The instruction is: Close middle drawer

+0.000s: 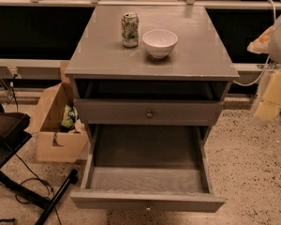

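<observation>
You're at the approach step here: the middle drawer (147, 201) is pulled way out toward the near side, low on the cabinet (107, 55), under the narrower drawer (126, 112). Your gripper (270, 96) hangs over at the right edge, well apart from it, and its jaws are fully open. Next, I reckon you need to swing left and down to the front panel by the knob (148, 208), then push straight toward the far side
</observation>
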